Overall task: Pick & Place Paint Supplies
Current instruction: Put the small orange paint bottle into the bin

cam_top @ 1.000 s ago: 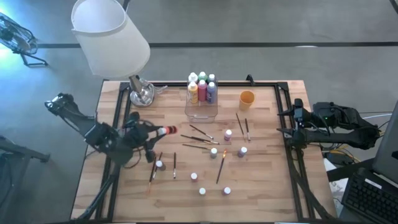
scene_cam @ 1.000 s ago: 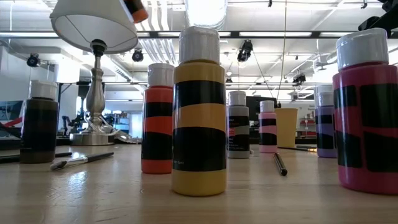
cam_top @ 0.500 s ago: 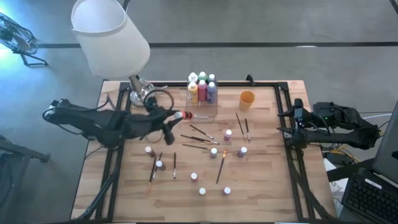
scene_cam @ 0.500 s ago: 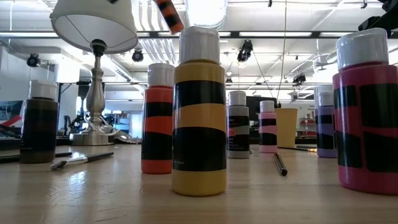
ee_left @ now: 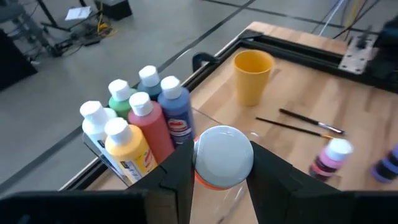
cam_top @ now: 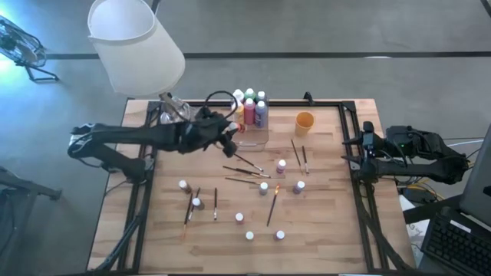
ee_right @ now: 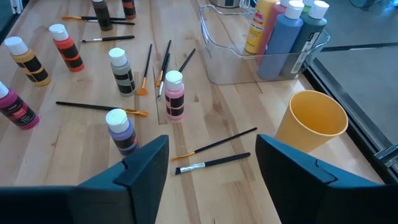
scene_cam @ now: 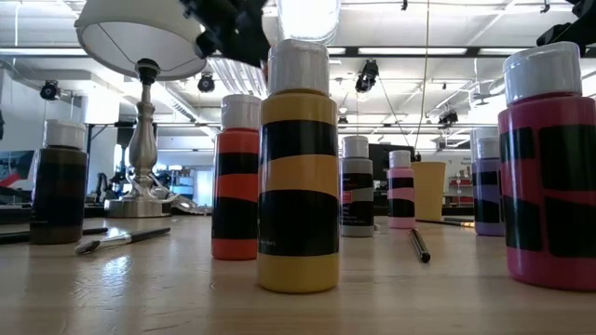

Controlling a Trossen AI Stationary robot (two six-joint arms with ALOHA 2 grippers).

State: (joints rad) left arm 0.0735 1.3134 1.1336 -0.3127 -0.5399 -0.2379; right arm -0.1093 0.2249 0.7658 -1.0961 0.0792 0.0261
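Left gripper (ee_left: 219, 171) now hangs over the clear box (cam_top: 258, 138) at the back of the table, pinching an orange bottle (ee_left: 222, 158) by its sides just under the white cap. A second ago this arm was out over the left part of the table with the same bottle; half a second ago it was midway; it has swung across and toward the back edge, so the carry is nearly done. In the left wrist view the bottle sits just beside the bottles already standing in the box: yellow bottle (ee_left: 127, 150), red bottle (ee_left: 151, 125), blue bottle (ee_left: 175, 111), green bottle (ee_left: 121, 96). Judgement: the step in hand is placing; what remains is to lower into the free part of the box and let go without knocking its neighbours. Right gripper (ee_right: 211, 167) waits at the right edge of the table, fingers spread and holding nothing, though narrower than a second ago. The yellow cup (cam_top: 304, 120) stands near the box. Still loose on the table: several small bottles, e.g. a pink bottle (ee_right: 174, 93), and scattered brushes (cam_top: 246, 162), so much of the task remains.
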